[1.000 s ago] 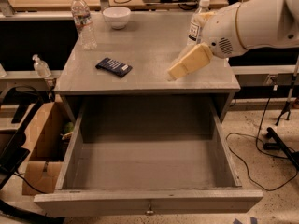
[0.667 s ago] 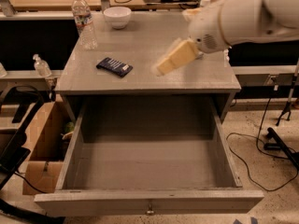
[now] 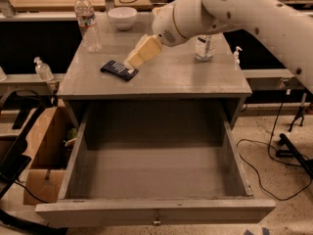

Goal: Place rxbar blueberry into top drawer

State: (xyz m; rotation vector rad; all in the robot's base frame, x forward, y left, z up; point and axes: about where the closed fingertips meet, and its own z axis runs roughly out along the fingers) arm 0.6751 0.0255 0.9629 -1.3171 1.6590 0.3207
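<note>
The rxbar blueberry [image 3: 119, 69], a dark navy wrapped bar with a light patch at its right end, lies flat on the left part of the grey cabinet top [image 3: 186, 77]. My gripper [image 3: 133, 62], with cream-coloured fingers [image 3: 143, 52], reaches in from the upper right on a white arm and its tip is still well above the bar. The top drawer [image 3: 155, 212] is pulled fully open below, with a small metal knob [image 3: 156, 222] on its front panel; nothing lies inside it.
A clear water bottle [image 3: 87, 21] and a white bowl [image 3: 122, 17] stand at the back left of the top. A second bottle [image 3: 205, 45] stands at the back right. A cardboard box [image 3: 41, 155] sits on the floor left; cables lie right.
My gripper has swept left across the cabinet top, from the right side towards the bar, still well above it. The bar and drawer have not moved.
</note>
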